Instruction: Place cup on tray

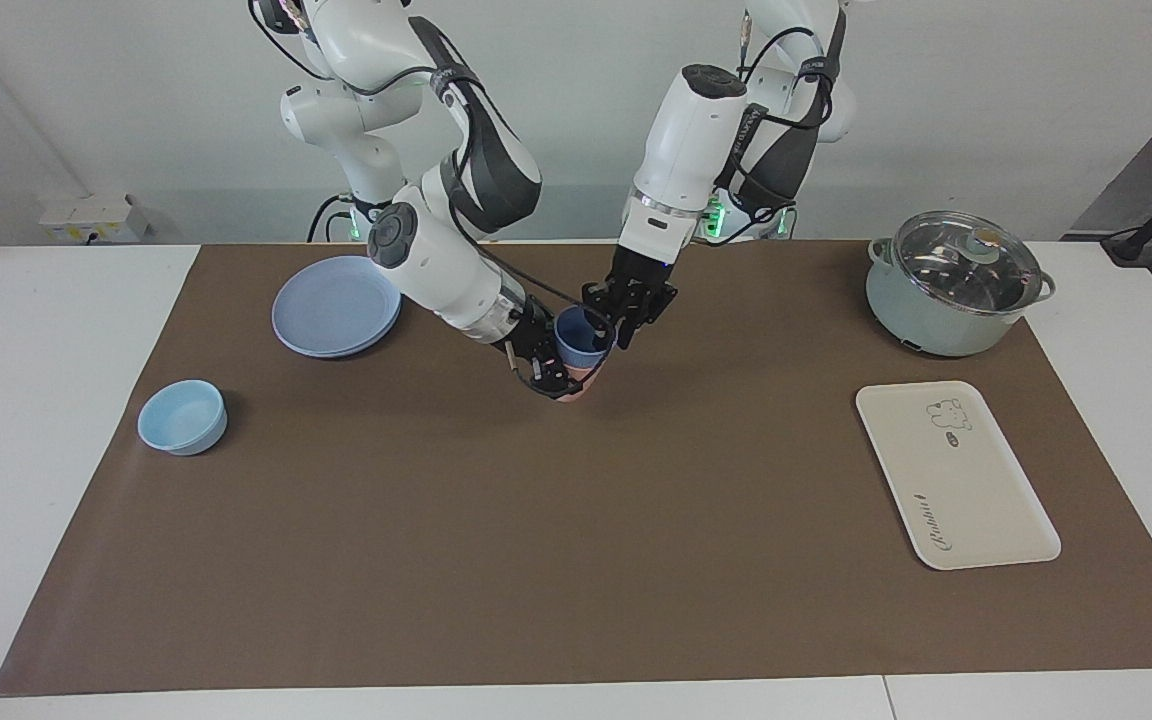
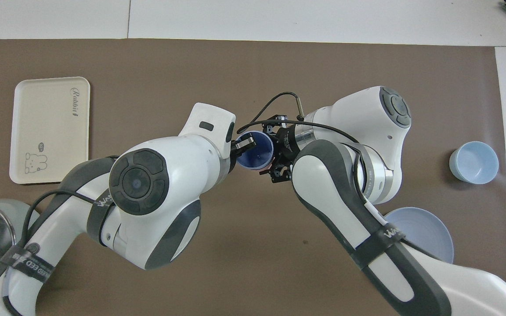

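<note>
The tray [image 1: 956, 475] has curly writing on it that looks like "Rabbit", and a small bear drawing. It lies flat at the left arm's end of the table, with its long side running toward and away from the robots. It has nothing on it.

The cup [image 1: 579, 338] is in the middle of the brown mat [image 1: 576, 560], well apart from the tray. It stands with its open mouth up, sitting inside a pink cup [image 1: 577, 385].

The left gripper [image 1: 623, 320] is closing on the blue cup's rim. The right gripper [image 1: 546, 370] is closed on the pink cup below it.

A blue plate [image 1: 336, 305], a light-blue bowl [image 1: 182, 416] and a pot [image 1: 954, 285] with a glass lid also sit on the table.
</note>
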`<act>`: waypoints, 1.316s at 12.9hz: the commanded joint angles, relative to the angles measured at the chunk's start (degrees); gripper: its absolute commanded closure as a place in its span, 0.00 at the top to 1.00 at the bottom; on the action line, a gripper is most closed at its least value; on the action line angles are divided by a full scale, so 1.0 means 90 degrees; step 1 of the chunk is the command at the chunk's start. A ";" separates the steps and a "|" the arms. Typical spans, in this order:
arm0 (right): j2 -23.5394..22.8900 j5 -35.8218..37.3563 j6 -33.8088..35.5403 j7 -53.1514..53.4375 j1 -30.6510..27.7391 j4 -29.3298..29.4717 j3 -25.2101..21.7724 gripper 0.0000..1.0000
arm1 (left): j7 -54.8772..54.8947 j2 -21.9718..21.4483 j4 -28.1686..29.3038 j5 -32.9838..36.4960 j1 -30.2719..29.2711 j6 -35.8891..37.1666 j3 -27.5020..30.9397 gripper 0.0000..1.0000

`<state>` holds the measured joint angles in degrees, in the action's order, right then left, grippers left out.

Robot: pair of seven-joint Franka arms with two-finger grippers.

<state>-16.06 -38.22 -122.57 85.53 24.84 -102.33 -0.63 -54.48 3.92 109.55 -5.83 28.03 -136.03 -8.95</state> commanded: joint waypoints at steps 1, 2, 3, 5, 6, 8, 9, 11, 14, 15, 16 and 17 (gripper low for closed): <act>0.0144 0.0145 -0.0083 0.0175 0.0032 -0.0085 -0.0018 0.00 | -0.0060 -0.0055 0.0045 -0.0094 0.0079 -0.0033 0.0096 0.00; 0.0144 0.0145 -0.0083 0.0175 0.0032 -0.0085 -0.0018 0.00 | -0.0070 -0.0045 -0.0052 -0.0094 0.0059 0.0132 0.0106 0.00; 0.0144 0.0145 -0.0092 0.0175 0.0032 -0.0085 -0.0018 0.00 | -0.0051 -0.0074 -0.0159 -0.0094 0.0030 0.0395 0.0106 0.00; 0.0144 0.0145 -0.0092 0.0175 0.0032 -0.0075 -0.0018 0.00 | -0.0002 -0.0356 -0.0442 -0.0094 0.0001 0.1067 0.0145 0.00; 0.0144 0.0136 -0.0092 0.0175 0.0023 -0.0075 -0.0018 0.00 | 0.0056 -0.0541 -0.0627 -0.0094 -0.0038 0.1554 0.0213 0.00; 0.0135 0.0136 -0.0102 0.0165 0.0023 -0.0075 -0.0018 0.00 | 0.0406 -0.0806 -0.0989 -0.0104 -0.0408 0.2386 0.0233 0.00; 0.0135 0.0136 -0.0102 0.0165 0.0003 -0.0075 -0.0018 0.00 | 0.0766 -0.0913 -0.1097 -0.0162 -0.0593 0.2776 0.0272 0.00; 0.0135 0.0136 -0.0112 0.0019 -0.0075 -0.0075 -0.0037 0.00 | 0.1712 -0.0982 -0.1244 -0.0289 -0.1217 0.3393 0.0272 0.00; 0.0135 -0.0039 -0.0346 -0.0098 -0.0444 -0.0182 -0.0047 0.00 | 0.3216 -0.1138 -0.0866 -0.0415 -0.2358 0.3231 0.0331 0.00; 0.0135 -0.0185 -0.0346 -0.0166 -0.0639 -0.0212 -0.0047 0.00 | 0.3695 -0.1187 -0.0709 -0.0581 -0.2798 0.2930 0.0331 0.00; 0.0135 -0.0361 -0.0317 -0.0351 -0.0873 -0.0260 -0.0047 0.00 | 0.4144 -0.1139 -0.0591 -0.0698 -0.3189 0.2666 0.0331 0.00; 0.0144 -0.0517 -0.0288 -0.0642 -0.1214 -0.0377 -0.0047 0.00 | 0.4613 -0.1032 -0.0513 -0.0709 -0.3541 0.2421 0.0331 0.00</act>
<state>-16.05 -40.00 -124.89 84.05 18.38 -102.97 -1.64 -19.32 -5.26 102.15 -10.28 1.05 -110.18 -5.31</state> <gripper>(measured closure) 0.194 0.943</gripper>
